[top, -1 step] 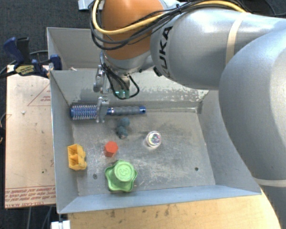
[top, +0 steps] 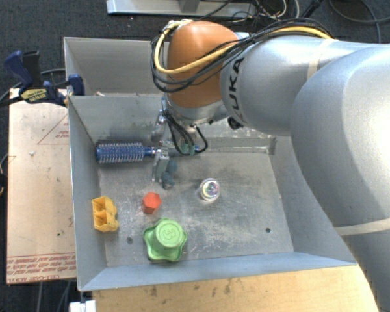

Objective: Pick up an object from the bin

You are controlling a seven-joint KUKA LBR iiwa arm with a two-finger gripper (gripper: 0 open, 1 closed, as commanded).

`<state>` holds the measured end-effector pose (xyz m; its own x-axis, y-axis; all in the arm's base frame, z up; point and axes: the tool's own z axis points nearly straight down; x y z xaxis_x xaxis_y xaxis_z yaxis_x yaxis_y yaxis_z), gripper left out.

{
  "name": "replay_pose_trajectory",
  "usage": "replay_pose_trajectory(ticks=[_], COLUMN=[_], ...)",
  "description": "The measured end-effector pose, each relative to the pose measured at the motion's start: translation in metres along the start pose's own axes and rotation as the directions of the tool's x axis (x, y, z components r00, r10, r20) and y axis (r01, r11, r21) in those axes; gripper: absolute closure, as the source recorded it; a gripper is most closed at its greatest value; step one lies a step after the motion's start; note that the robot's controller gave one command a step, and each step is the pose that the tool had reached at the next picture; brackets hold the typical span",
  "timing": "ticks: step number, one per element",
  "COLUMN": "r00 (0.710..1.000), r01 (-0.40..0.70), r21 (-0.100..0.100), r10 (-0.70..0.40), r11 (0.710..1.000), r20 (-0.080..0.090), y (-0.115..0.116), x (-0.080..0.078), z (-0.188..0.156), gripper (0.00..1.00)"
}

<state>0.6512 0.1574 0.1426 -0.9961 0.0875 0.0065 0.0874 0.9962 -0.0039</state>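
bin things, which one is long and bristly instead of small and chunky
The blue brush, lying flat at the back left. The red peg, yellow block, green cap and silver knob are all short and compact.

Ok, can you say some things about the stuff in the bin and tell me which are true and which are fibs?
1. The green flower-shaped plastic lid lies near the front wall of the grey metal bin. True.
2. The blue bristly brush lies right of the shiny round silver knob. False: it lies left of it.
3. The gripper hangs beside the brush's right end. True.
4. The yellow plastic block sits on the green lid. False: it lies apart, to the lid's left.
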Motion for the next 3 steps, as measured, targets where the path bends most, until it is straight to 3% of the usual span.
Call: replay_pose_trajectory(ticks=[1,2,3], r00=[1.0,1.0,0.998], r01=[-0.019,-0.022,-0.062], r21=[-0.008,-0.006,-0.009], r10=[0.019,0.022,0.062], r11=[1.0,1.0,0.998], r20=[0.012,0.007,0.015], y=[0.005,0.004,0.006], x=[-0.004,-0.003,-0.004], z=[0.057,0.061,-0.056], gripper=[0.0,1.0,1.0])
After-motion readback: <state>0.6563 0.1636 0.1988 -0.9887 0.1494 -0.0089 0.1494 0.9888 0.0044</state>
